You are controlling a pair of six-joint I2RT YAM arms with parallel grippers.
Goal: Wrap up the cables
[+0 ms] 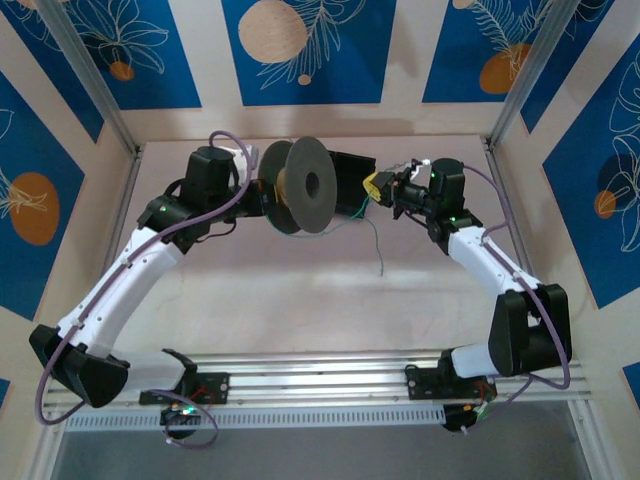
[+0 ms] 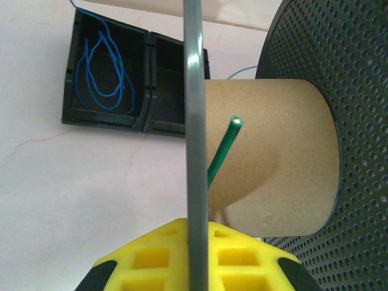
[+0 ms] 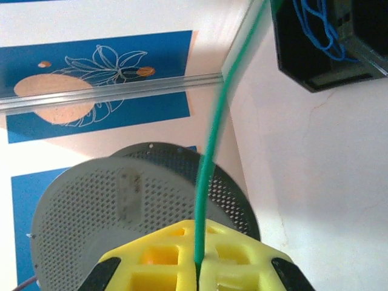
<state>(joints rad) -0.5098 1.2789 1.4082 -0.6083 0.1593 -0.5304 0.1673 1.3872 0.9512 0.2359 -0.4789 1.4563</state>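
- The pale table takes up most of the space in front of me, walled in by panels painted with blue and orange flowers
- The left arm and the right arm, both white with black joints, reach in from the near edge and bend towards each other at the far middle of the table
- Between them a grey spool with perforated flanges is lifted off the table; from the left wrist I can see its brown cardboard core
- The black tray lies on the table just behind the spool, split into compartments
- The left gripper, with yellow fingers, is clenched on the thin edge of one spool flange and carries the spool
- The right gripper, also yellow, is pinched tight on the green cable, which comes out from between its fingertips
- From above, the green cable hangs from that claw down to the table, and its loose tail lies on the bare surface in front of the tray
- One cut end of the green cable pokes out beside the cardboard core, between the two flanges
- The blue cable lies in loose loops inside the tray's outer compartment, well apart from both claws
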